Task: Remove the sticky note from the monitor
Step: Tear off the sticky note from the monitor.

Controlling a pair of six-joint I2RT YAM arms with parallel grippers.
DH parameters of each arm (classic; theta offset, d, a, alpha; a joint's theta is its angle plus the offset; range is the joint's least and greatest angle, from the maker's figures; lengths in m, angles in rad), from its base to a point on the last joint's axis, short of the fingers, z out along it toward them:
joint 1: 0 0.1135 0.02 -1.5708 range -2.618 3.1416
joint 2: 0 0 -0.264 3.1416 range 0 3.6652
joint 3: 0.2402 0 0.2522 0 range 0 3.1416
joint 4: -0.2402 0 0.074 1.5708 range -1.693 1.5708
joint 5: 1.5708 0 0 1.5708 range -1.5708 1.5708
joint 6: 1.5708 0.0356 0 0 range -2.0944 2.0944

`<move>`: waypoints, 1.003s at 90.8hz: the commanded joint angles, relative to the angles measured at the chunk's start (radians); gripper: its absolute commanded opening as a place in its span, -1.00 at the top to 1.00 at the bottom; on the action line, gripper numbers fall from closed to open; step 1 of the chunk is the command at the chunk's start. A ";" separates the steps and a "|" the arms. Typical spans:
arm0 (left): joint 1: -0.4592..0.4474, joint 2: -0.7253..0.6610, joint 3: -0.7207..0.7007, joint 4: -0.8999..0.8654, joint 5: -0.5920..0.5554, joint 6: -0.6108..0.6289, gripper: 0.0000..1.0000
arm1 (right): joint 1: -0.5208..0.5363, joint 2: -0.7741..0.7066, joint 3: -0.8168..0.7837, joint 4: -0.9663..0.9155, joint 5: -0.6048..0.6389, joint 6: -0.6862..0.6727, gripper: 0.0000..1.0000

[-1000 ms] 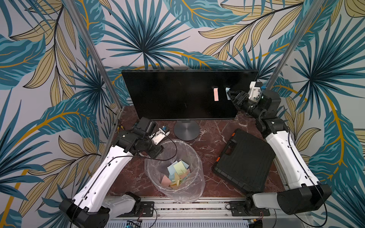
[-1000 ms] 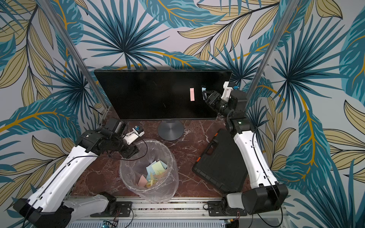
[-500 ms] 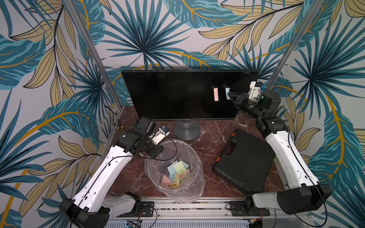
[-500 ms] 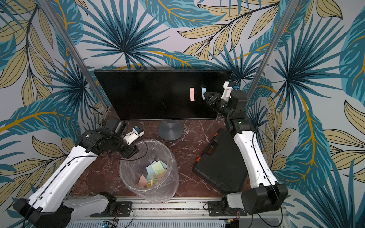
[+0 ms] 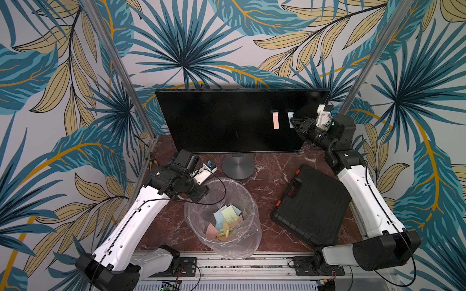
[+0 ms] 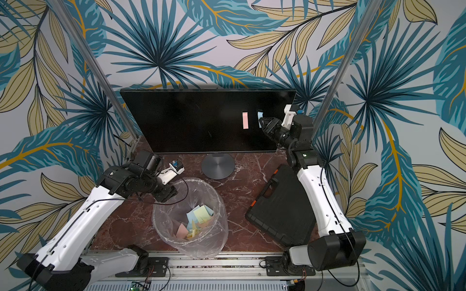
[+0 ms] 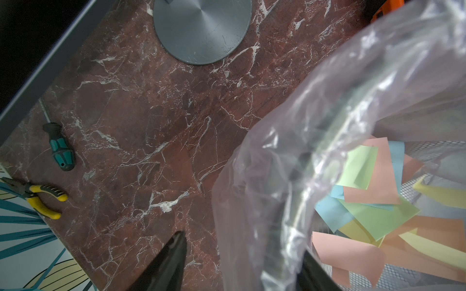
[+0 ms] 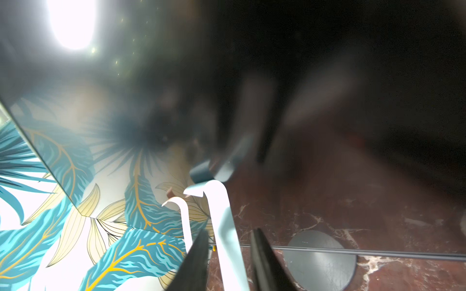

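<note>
The black monitor (image 5: 227,121) (image 6: 196,121) stands at the back of the table. A pink sticky note (image 5: 276,120) (image 6: 245,120) and a blue sticky note (image 5: 290,117) (image 6: 259,117) hang on the right part of its screen. My right gripper (image 5: 293,122) (image 6: 262,122) is at the blue note. In the right wrist view the blue sticky note (image 8: 224,226) runs edge-on between the jaws of the right gripper (image 8: 229,233), which stand narrowly open with a sliver of gap on each side. My left gripper (image 5: 201,195) (image 7: 243,249) is open and straddles the bin's rim.
A clear-lined bin (image 5: 234,247) (image 7: 277,151) holding several coloured notes sits front centre. A black case (image 5: 312,206) with orange latches lies to its right. The monitor's round grey base (image 5: 238,166) stands behind the bin. A screwdriver (image 7: 60,148) and pliers (image 7: 42,199) lie at the table's left edge.
The right gripper has edged closer to the screen, and its jaws have narrowed around the blue note. The left arm has not moved.
</note>
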State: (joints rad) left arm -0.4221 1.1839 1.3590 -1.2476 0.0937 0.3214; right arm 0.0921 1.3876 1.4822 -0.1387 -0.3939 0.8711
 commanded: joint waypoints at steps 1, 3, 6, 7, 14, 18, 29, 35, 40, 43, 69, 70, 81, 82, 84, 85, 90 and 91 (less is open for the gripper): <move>-0.002 -0.010 0.016 0.000 0.009 -0.008 -0.25 | -0.002 0.002 -0.016 0.037 0.001 0.000 0.64; -0.001 -0.010 0.017 0.000 0.008 -0.008 -0.25 | -0.002 0.001 -0.015 0.037 0.003 -0.001 0.70; -0.002 -0.010 0.016 0.000 0.007 -0.008 -0.25 | -0.002 -0.002 -0.015 0.036 0.006 -0.001 0.80; -0.002 -0.010 0.016 0.000 0.007 -0.008 -0.25 | -0.001 -0.004 -0.016 0.036 0.007 0.000 0.82; -0.002 -0.012 0.016 0.000 0.004 -0.009 -0.25 | -0.002 -0.013 -0.017 0.037 0.007 0.002 1.00; -0.001 -0.013 0.015 0.000 0.003 -0.010 -0.25 | -0.002 -0.020 -0.017 0.037 0.007 0.002 1.00; -0.001 -0.015 0.010 0.005 0.005 -0.013 -0.33 | -0.002 -0.044 -0.011 0.029 0.001 -0.003 1.00; -0.002 -0.014 0.013 0.006 0.006 -0.013 -0.40 | -0.002 -0.061 -0.012 0.026 -0.005 -0.003 1.00; -0.002 -0.015 0.016 0.005 0.008 -0.015 -0.51 | -0.002 -0.080 -0.013 0.028 -0.010 -0.003 1.00; -0.002 -0.016 0.018 0.004 0.011 -0.015 -0.57 | -0.001 -0.087 -0.013 0.027 -0.012 -0.004 1.00; -0.002 -0.036 0.053 -0.012 0.048 -0.019 -0.96 | 0.003 -0.136 0.002 0.004 -0.065 0.005 1.00; -0.002 -0.037 0.054 -0.013 0.049 -0.019 -0.98 | 0.003 -0.138 0.003 0.002 -0.067 0.004 1.00; -0.001 -0.051 0.063 -0.014 0.055 -0.023 -1.00 | 0.014 -0.164 0.003 -0.034 -0.082 -0.020 1.00; -0.001 -0.053 0.064 -0.014 0.056 -0.023 -1.00 | 0.015 -0.168 0.002 -0.038 -0.084 -0.023 1.00; -0.002 -0.057 0.065 -0.013 0.058 -0.024 -1.00 | 0.017 -0.174 0.004 -0.047 -0.089 -0.028 1.00; -0.002 -0.058 0.066 -0.013 0.059 -0.024 -1.00 | 0.018 -0.177 0.004 -0.052 -0.091 -0.031 1.00; -0.001 -0.064 0.072 -0.015 0.063 -0.028 -1.00 | 0.027 -0.195 0.005 -0.068 -0.102 -0.048 1.00; -0.001 -0.066 0.073 -0.015 0.064 -0.028 -1.00 | 0.029 -0.198 0.005 -0.069 -0.104 -0.052 1.00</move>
State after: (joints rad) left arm -0.4221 1.1484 1.3849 -1.2560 0.1345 0.3019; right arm 0.1024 1.2358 1.4811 -0.1722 -0.4576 0.8658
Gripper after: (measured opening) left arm 0.999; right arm 0.047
